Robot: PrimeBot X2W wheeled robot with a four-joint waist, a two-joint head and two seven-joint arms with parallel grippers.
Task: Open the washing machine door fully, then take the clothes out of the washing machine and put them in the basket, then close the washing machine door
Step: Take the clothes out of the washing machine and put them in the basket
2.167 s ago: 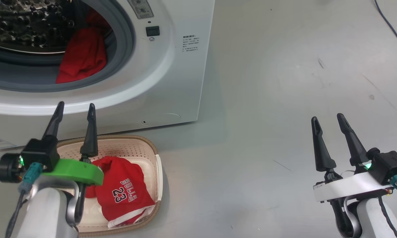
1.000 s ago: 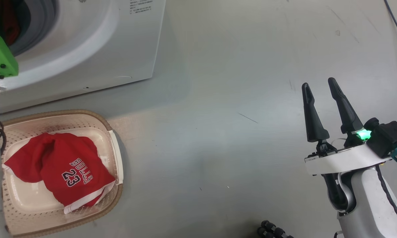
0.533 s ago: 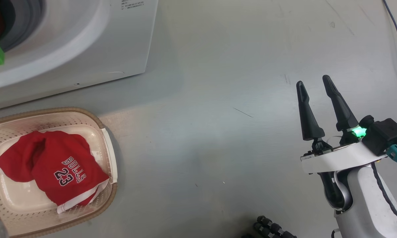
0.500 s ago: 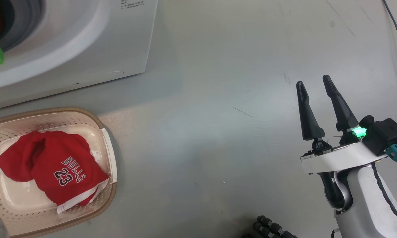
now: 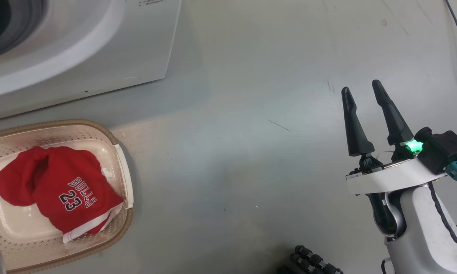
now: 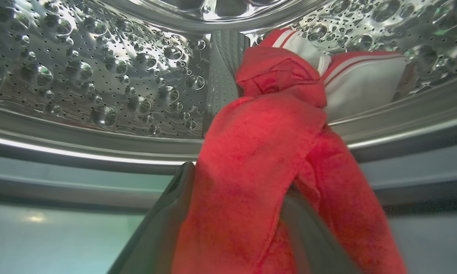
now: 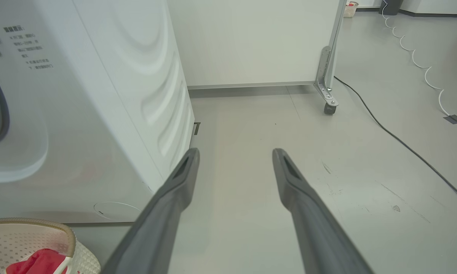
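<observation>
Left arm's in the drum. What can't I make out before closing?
- Left wrist view: the red garment drapes over the left gripper, hiding one fingertip.
- Same view: that garment covers what lies behind it in the drum, so the count left is unclear.
- Head view: the opening of the washing machine is cut off at the top-left corner.
- Head view: the basket is cut by the left edge.
</observation>
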